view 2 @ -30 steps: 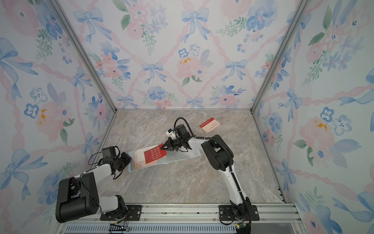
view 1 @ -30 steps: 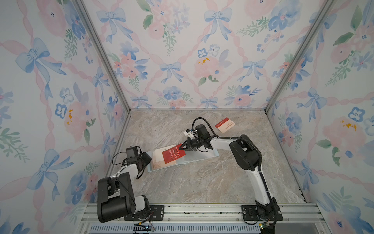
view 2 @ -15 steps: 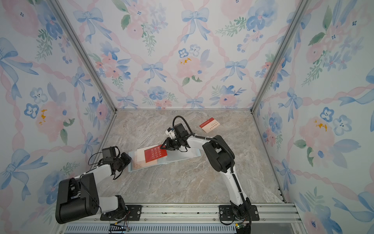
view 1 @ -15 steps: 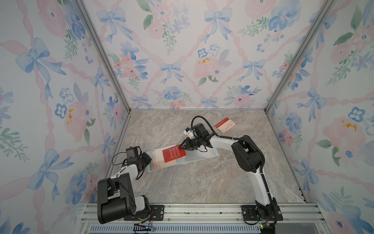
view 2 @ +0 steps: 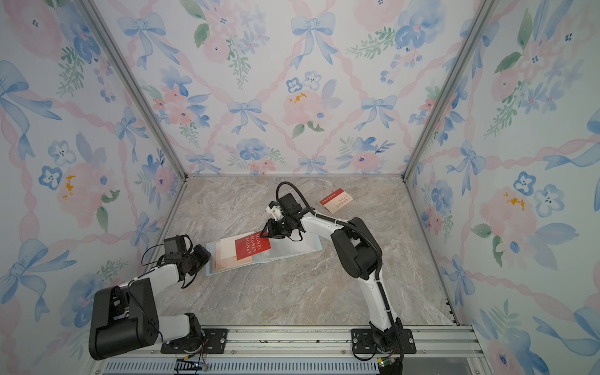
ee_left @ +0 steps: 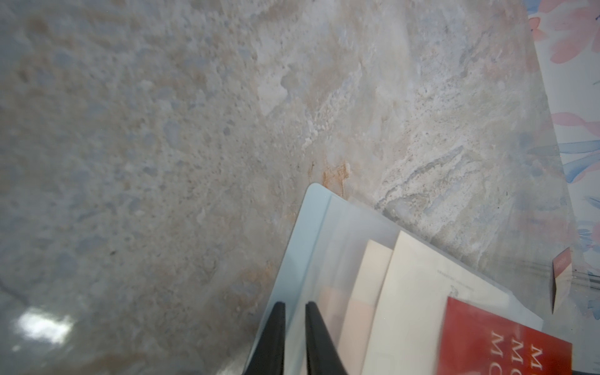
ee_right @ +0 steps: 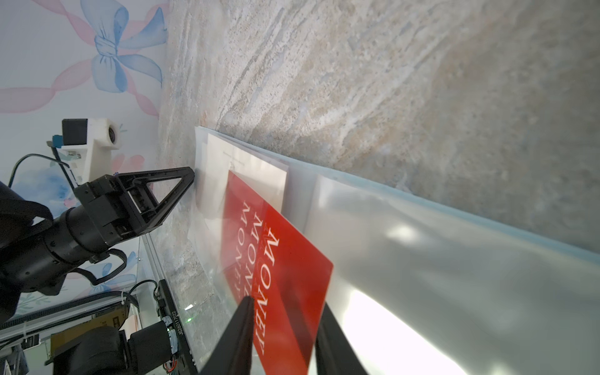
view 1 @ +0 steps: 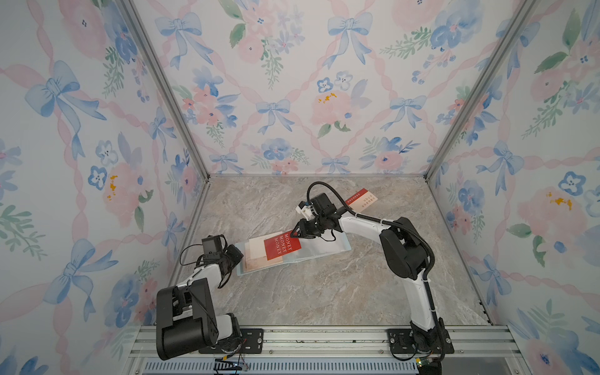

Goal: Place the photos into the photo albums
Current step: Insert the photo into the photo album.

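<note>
Red card (view 1: 281, 248), white lettering; pale blue album (view 1: 326, 250); grey-beige marbled tabletop (view 1: 324, 292)

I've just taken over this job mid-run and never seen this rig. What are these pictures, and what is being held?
The robot has a left arm and a right arm, each with a two-fingered gripper. Both top views look down on the table; each wrist view looks along that arm's fingers. On it lies an open photo album showing cream cards. The right gripper has jaws apart over the red MONEY card, seemingly gripping nothing. The left gripper touches the album's edge; whether it pinches is unclear. Another card lies farther back.
</note>
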`<state>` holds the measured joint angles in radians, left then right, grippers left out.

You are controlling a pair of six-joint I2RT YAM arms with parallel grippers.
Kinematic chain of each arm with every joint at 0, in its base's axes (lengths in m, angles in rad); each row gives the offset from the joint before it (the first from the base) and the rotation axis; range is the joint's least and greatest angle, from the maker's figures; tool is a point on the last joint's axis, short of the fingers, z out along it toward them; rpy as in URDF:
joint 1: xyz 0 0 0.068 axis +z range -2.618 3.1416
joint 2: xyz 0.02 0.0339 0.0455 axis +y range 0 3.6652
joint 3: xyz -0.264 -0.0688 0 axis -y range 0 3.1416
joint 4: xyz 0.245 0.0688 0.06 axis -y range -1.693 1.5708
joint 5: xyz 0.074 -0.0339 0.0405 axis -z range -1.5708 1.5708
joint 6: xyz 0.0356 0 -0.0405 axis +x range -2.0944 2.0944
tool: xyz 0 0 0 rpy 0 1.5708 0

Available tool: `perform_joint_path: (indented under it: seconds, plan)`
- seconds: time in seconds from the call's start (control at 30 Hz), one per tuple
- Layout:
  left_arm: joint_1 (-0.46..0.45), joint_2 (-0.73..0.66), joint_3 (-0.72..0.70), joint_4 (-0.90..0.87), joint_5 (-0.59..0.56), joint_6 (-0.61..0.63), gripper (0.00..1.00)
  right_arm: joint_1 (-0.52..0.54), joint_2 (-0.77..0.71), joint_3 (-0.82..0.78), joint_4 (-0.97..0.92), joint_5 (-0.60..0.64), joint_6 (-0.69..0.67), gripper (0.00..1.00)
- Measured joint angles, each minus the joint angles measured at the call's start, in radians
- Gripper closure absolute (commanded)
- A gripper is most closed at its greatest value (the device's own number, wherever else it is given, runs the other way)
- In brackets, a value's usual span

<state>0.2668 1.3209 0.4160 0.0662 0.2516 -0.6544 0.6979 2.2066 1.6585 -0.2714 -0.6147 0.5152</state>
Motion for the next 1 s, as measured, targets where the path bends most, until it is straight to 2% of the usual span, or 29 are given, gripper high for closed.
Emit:
perform_joint_path:
  seconds: [0.37, 0.7, 1.0]
  plan:
    - [0.000, -0.003, -0.002, 0.000, 0.000, 0.000, 0.84, 0.097, 0.105, 0.172, -0.134, 0.045, -0.050, 0.63]
    - [0.000, -0.008, -0.006, 0.000, 0.000, 0.000, 0.84, 0.100, 0.097, 0.178, -0.249, 0.129, -0.130, 0.57]
    - [0.000, -0.011, -0.007, 0.000, 0.000, 0.000, 0.84, 0.077, 0.022, 0.152, -0.248, 0.137, -0.141, 0.59]
